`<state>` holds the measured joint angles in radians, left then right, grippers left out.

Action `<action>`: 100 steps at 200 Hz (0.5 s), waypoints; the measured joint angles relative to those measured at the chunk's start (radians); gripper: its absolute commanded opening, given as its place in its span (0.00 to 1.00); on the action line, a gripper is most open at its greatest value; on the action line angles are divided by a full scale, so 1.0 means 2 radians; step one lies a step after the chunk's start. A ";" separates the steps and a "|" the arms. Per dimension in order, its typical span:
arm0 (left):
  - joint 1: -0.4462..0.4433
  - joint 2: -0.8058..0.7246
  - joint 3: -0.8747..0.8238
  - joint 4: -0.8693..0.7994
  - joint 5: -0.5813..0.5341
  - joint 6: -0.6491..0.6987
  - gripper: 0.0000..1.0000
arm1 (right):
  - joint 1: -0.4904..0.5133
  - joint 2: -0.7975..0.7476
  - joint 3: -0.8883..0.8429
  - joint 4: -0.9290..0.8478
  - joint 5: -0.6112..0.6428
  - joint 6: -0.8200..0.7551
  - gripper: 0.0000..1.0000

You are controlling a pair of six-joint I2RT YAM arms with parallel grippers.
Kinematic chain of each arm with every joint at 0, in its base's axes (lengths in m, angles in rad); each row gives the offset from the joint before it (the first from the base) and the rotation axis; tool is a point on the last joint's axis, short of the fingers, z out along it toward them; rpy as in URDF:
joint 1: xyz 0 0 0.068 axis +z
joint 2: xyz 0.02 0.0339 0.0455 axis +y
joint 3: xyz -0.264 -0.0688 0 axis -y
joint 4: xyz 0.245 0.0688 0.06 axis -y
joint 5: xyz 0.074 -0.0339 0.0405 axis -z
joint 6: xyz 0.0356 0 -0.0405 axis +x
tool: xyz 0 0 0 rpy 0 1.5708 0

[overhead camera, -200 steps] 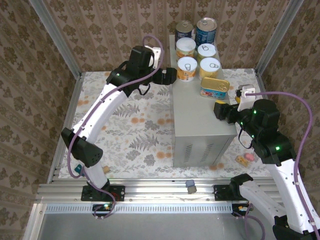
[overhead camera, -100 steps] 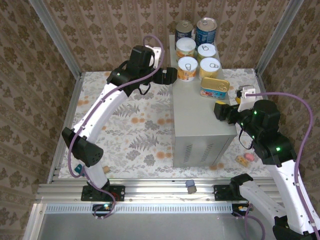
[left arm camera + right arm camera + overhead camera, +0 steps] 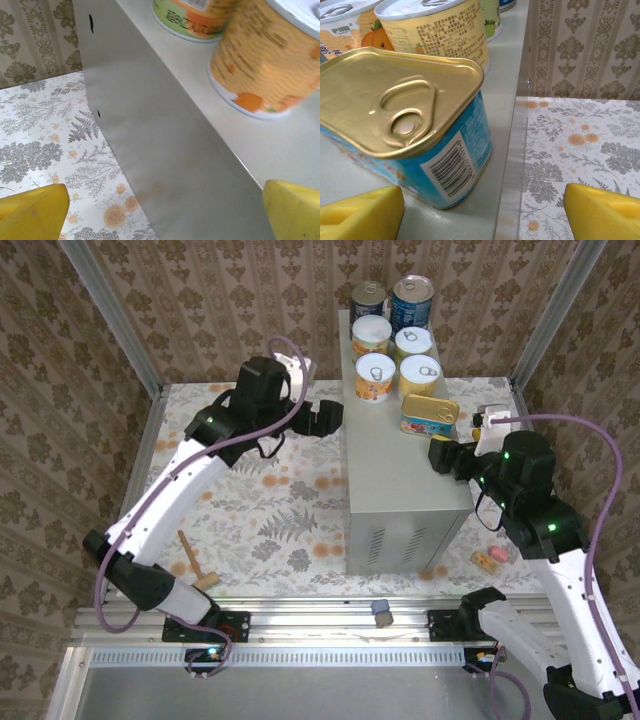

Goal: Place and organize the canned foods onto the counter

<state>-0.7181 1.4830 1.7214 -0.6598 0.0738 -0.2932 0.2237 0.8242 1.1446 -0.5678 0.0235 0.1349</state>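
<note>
canned foods [image 3: 375,377] grouped on counter [image 3: 400,485], seemingly untouched.

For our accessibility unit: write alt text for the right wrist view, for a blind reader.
A gold-topped oblong tin sits on the counter near its edge, just ahead of the open right gripper; yellow-labelled cans stand behind it.

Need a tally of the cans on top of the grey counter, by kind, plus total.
Tall dark-blue cans: 2
Short yellow/orange-labelled cans: 4
Flat gold-topped oblong tin: 1
Total: 7, all on the counter
</note>
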 measured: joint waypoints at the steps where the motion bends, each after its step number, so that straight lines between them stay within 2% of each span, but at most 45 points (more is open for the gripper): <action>1: -0.001 -0.001 -0.001 0.000 0.000 0.000 1.00 | 0.000 0.000 0.000 0.000 0.000 0.000 0.84; 46: -0.031 -0.019 -0.036 0.013 0.003 0.003 1.00 | -0.006 0.010 0.004 0.002 0.005 0.009 0.84; 100: -0.064 0.005 -0.025 0.037 0.004 0.002 1.00 | -0.020 0.021 0.009 0.002 0.007 0.016 0.85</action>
<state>-0.8455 1.4937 1.6711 -0.5854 0.0818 -0.2882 0.1833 0.8661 1.1625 -0.5644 0.0376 0.1661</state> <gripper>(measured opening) 0.999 0.847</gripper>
